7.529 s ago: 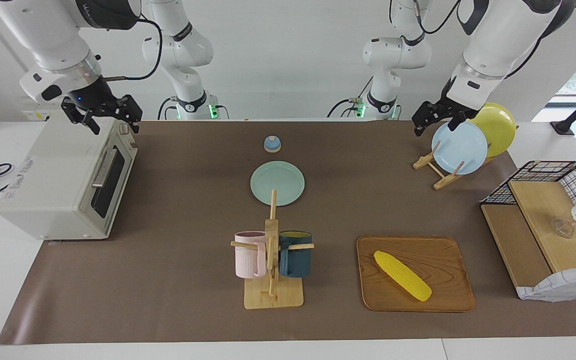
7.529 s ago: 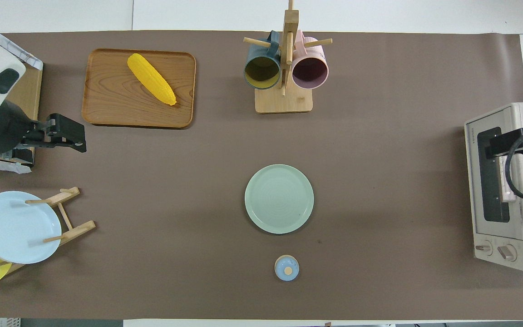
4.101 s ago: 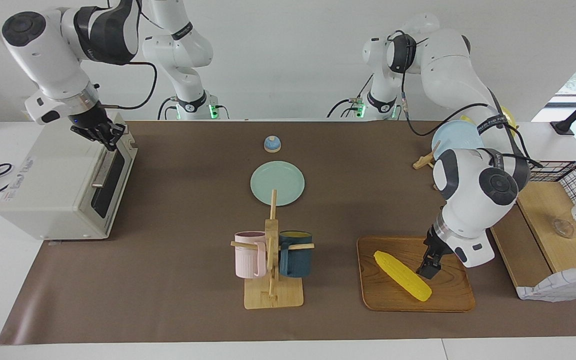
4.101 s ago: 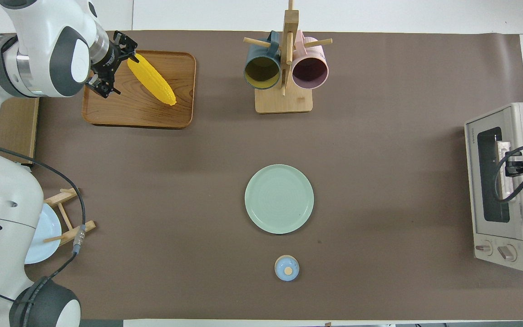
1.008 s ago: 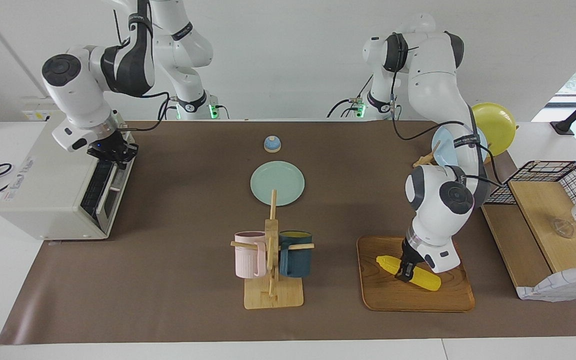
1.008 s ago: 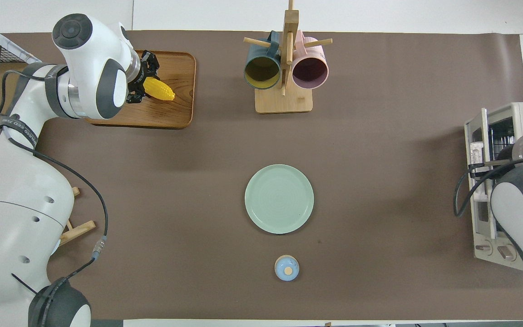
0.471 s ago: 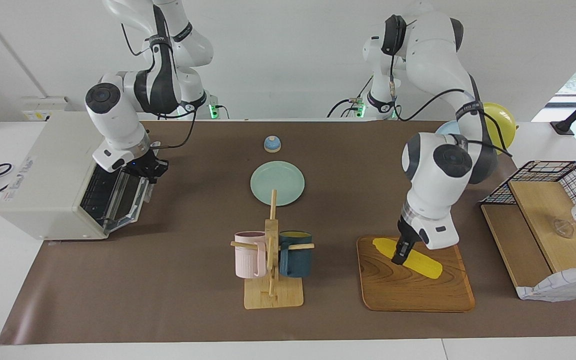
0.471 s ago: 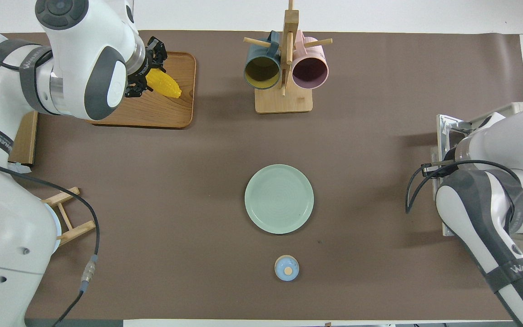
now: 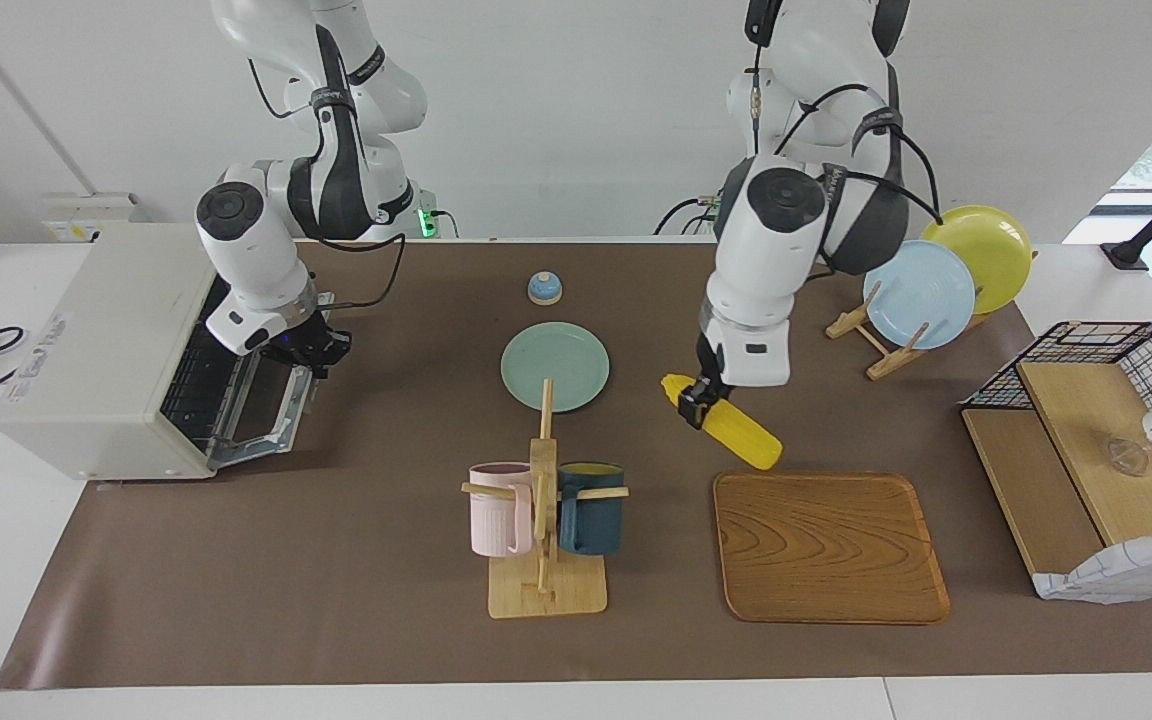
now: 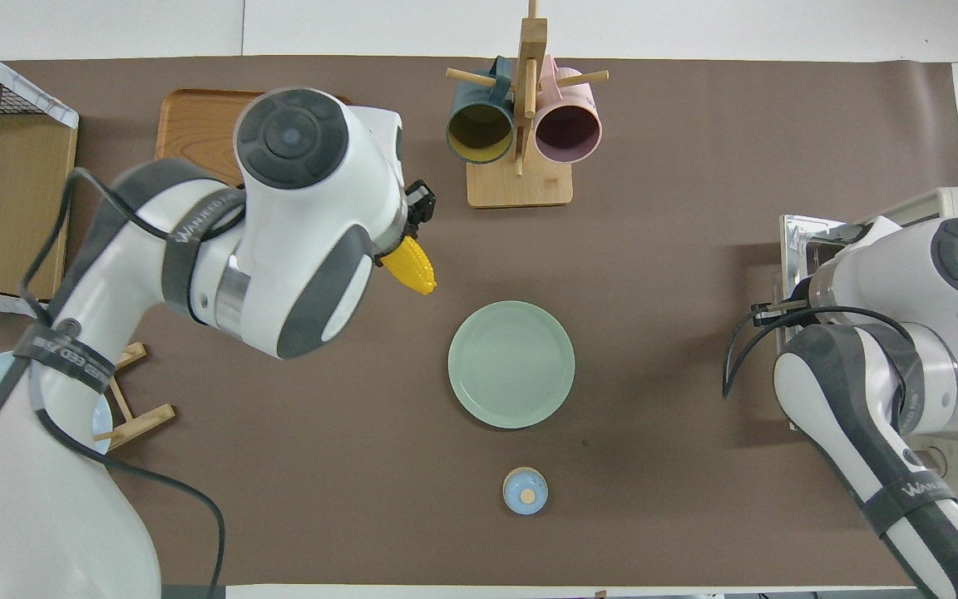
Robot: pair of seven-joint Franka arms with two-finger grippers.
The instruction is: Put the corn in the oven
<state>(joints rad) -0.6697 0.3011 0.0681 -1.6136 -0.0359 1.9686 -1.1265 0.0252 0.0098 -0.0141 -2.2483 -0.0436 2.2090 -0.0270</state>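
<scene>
My left gripper (image 9: 698, 397) has lifted the corn (image 9: 726, 423) off the wooden tray (image 9: 829, 547) and now pinches it near one end, in the air above the mat between the tray and the green plate (image 9: 554, 365), around mid-desk. My right gripper (image 9: 308, 352) has pulled the oven (image 9: 106, 350) door down and stays at its handle, clamped I judge, so the mouth is open for delivery. The cob's long axis slants, free tip drooping toward the tray.
</scene>
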